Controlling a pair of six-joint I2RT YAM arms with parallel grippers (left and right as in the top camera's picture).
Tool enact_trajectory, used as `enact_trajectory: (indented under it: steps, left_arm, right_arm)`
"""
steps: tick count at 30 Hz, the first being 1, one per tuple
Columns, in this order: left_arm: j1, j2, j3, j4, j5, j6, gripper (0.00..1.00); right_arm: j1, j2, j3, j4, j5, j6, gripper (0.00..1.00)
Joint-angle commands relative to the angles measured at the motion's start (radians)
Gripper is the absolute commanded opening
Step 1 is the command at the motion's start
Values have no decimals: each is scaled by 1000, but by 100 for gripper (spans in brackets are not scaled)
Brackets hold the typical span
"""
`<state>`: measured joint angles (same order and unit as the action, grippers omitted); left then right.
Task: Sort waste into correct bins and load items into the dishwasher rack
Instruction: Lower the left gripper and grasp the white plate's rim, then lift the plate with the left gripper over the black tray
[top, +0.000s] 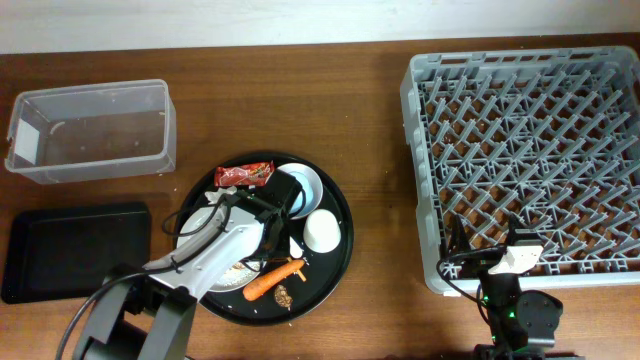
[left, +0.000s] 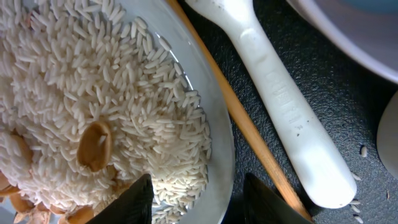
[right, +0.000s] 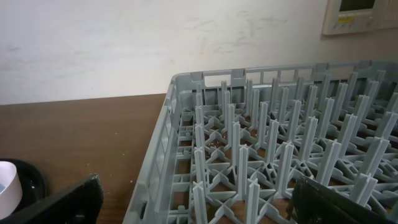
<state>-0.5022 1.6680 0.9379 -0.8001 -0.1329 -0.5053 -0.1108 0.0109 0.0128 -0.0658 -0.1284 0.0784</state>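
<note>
Two bins, clear tub (top: 165, 132) and flat black tray (top: 75, 250), lie left on the worktop (top: 370, 120) overhead, dishwasher rack (top: 413, 170) right, carrot (top: 272, 281) and red wrapper (top: 245, 175) between. Left wrist: left end effector (left: 202, 202) parted, empty, straddling the rim of the white plate (left: 219, 127) (rice (left: 93, 74) heaped inside), fork (left: 280, 106) alongside. Right wrist: right end effector (right: 199, 205) spread wide, empty, facing the rack.

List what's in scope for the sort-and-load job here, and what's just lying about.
Job: red wrapper, carrot, rice, plate, fork, white cup, light-blue cup, clear tub, flat black tray, rack.

Lying about: round black tray, table, wall panel.
</note>
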Motion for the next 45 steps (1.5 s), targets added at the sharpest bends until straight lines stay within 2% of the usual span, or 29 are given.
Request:
enact_trajectory:
  steps: [1,8,15,16,25,27,29,31,37,40,45]
  left_arm:
    - [-3,11,-8,3,-21,29,45]
    - [-68,23,-8,32,-25,28,43]
    - [-69,58,-8,32,-59,28,42]
    - [-69,58,-8,31,-59,28,38]
    - [-69,58,-8,42,-59,28,37]
    - [-69,58,-8,48,-59,28,30]
    - [-69,58,-8,56,-59,28,29]
    - [-69,58,-8,56,-65,28,24]
    - [-69,58,1,55,-94,32,15]
    - [-69,58,8,55,-100,52,4]
    - [-69,58,35,47,-100,66,1]
  right_arm:
    - [-8,-7,-7,-2,8,0,99]
    - [-8,-7,-7,-2,8,0,99]
    - [-8,-7,-7,-2,8,0,99]
    - [-8,-7,-7,-2,8,0,99]
    - [-8,-7,-7,-2,8,0,99]
    - [-8,-7,-7,-2,8,0,99]
    - [-8,-7,-7,-2,8,0,99]
    - [-8,-7,-7,-2,8,0,99]
    - [-8,-7,-7,-2,8,0,99]
    - [-8,-7,-7,-2,8,0,99]
    - [-8,-7,-7,-2,8,0,99]
